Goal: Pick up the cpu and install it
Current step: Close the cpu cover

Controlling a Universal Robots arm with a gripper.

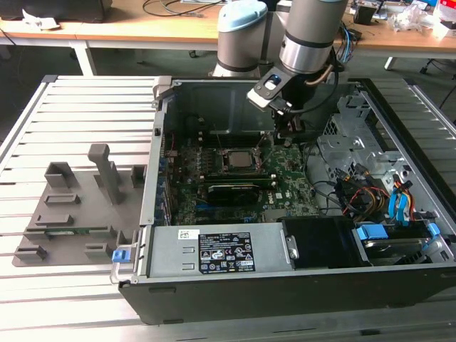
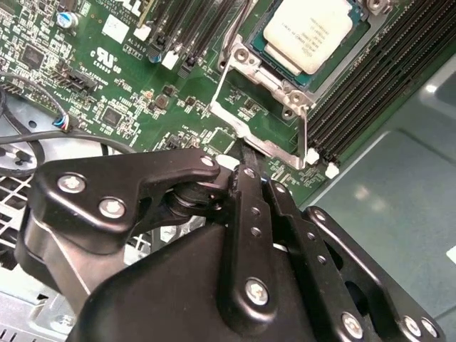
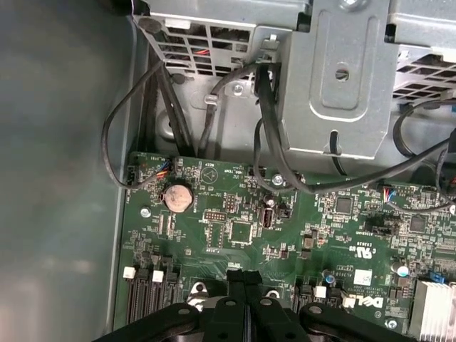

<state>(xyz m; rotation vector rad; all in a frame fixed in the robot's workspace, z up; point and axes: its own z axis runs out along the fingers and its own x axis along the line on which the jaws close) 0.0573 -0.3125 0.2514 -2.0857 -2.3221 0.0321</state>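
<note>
And here the pincer (image 1: 285,137) hangs inside the open computer case (image 1: 214,303), low over the green motherboard (image 3: 214,196), just to the exterior view's right of the socket (image 1: 239,158). In both wrist views its fingers look clenched tip to tip with nothing between them. The cpu (image 2: 317,32) lies in the socket, silvery top up, and as far as the second wrist view shows it sits flat inside the metal rim.

By my reading the chip is placed and the work is now at the socket's edge. The closed tip hovers close beside the free edge of the socket's raised metal frame. Doing this well means small, straight moves, no sideways shove on the chip, and staying clear of the memory slots (image 2: 370,85) alongside.
</note>
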